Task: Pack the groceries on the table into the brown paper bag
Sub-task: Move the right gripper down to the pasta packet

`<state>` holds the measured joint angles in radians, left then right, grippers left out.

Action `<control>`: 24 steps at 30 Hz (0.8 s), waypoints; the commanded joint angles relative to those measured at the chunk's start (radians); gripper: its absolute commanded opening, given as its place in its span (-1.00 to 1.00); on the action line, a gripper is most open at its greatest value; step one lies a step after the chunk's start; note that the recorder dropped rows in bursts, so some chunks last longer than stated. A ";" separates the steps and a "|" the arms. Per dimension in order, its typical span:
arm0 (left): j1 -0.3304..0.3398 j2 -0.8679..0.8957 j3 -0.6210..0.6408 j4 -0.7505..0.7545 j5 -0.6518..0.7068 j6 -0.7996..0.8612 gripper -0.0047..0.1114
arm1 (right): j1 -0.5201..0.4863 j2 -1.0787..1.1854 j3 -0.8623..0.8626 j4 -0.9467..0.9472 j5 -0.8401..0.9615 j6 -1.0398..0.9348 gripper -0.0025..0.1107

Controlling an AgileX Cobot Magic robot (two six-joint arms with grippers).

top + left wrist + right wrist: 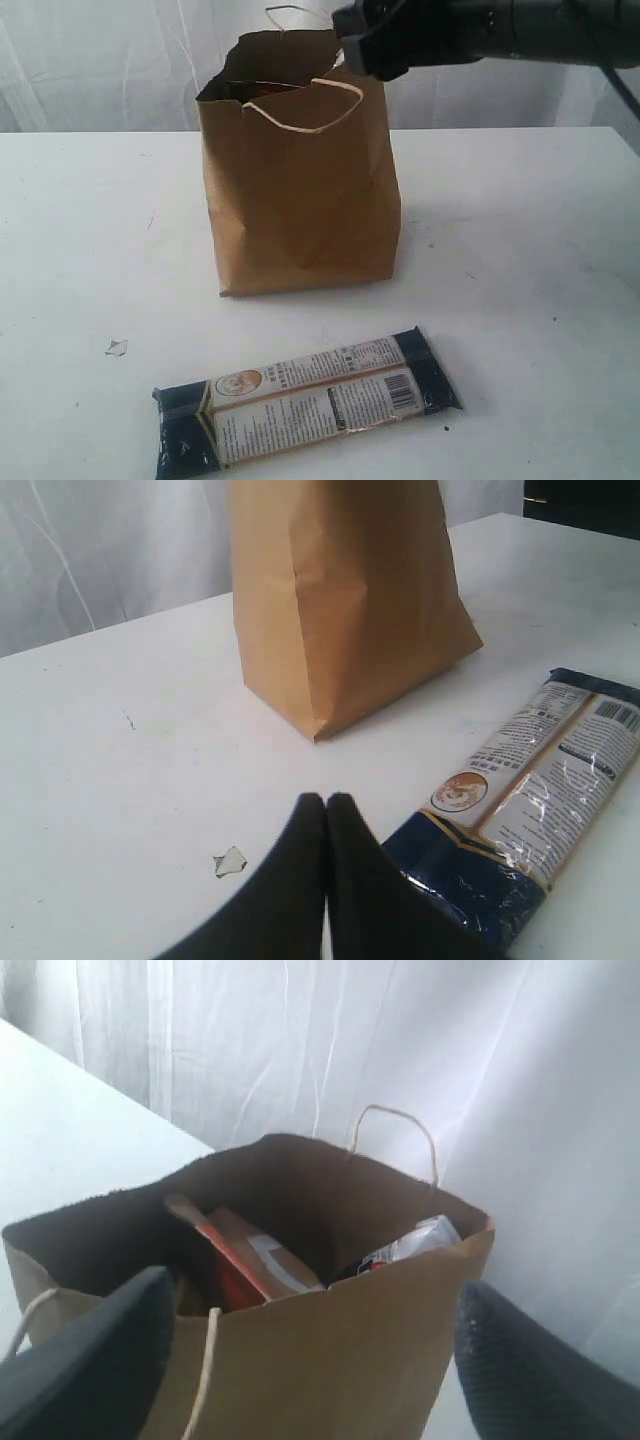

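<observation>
Groceries look mostly packed: the only item lying on the tabletop (520, 250) is the long dark-blue packet (310, 400), flat on its back. It sits just beside your left end effector (325, 805), one dark end well below the fingers. That end effector is pressed together, holds nothing and hangs well above the tabletop. The brown paper bag (300, 190) stands upright well ahead of its tips, beyond the packet.

Your right end effector (310, 1360) is spread wide and empty, hovering just above the bag's rim with the open mouth below and ahead of it. Inside you can see a brown pouch with an orange label (250, 1255) leaning against the wall and something shiny (425, 1235) at the other side, possibly a jar or a foil packet; the view is too dim to say which.

The step in hand is probably the packet, and your left side is best placed for it:
- Spread the end effector before you descend, and turn it so the fingers cross the packet's narrow width.
- Grip near one end, not the middle, so the packet hangs lengthwise and can go in end first.
- The wrapper looks slick and soft, so close firmly and lift slowly.
- Aim for the gap between the pouch and the shiny item.
- Move your right end effector clear of the mouth, or use it to steady the rim, and mind the loop handle (305, 110).
</observation>
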<state>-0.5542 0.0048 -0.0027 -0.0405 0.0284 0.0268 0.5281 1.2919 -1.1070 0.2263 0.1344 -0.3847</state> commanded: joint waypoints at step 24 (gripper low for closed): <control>-0.004 -0.005 0.003 -0.004 0.001 0.000 -0.92 | -0.094 -0.485 0.346 0.147 0.830 -0.688 0.31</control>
<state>-0.5542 0.0048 -0.0027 -0.0405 0.0284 0.0268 0.4288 0.7539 -0.7646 0.2717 0.9106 -0.8992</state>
